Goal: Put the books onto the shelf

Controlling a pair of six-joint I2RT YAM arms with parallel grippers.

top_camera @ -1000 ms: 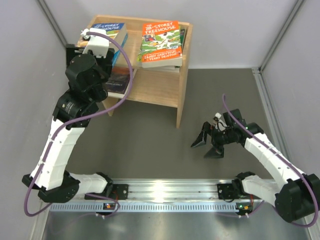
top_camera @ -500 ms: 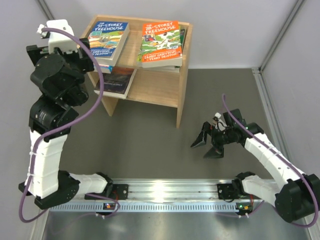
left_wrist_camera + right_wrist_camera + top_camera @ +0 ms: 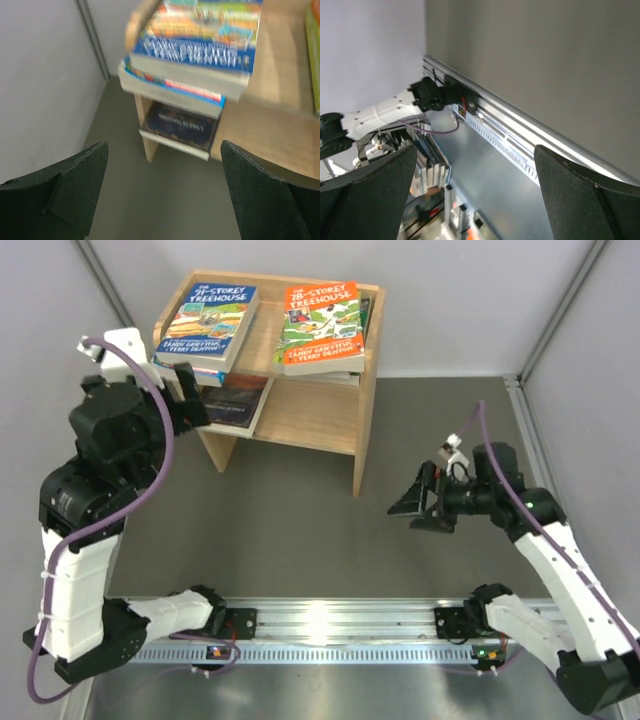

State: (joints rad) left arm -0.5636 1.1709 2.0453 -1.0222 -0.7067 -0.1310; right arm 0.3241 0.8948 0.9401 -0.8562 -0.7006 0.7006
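Note:
The shelf (image 3: 330,410) stands at the back of the table. On its top lie a blue-covered stack of books (image 3: 208,325) and an orange and green stack (image 3: 320,328). A dark book (image 3: 238,400) lies on the lower tier, poking out at the left. My left gripper (image 3: 192,400) hovers open just left of the shelf with nothing in it. In the left wrist view the blue stack (image 3: 200,45), dark book (image 3: 180,127) and shelf board (image 3: 265,130) lie ahead of the open gripper (image 3: 165,190). My right gripper (image 3: 412,508) hangs open and empty right of the shelf.
Grey walls close in on the left and right. The metal rail (image 3: 340,620) with both arm bases runs along the near edge. The right wrist view looks past its gripper (image 3: 475,195) at that rail (image 3: 520,130) and the left arm's base (image 3: 435,95).
My left gripper has opened and drawn back from the blue stack on the shelf top, toward the near side of the table. The right arm has lifted its gripper higher.

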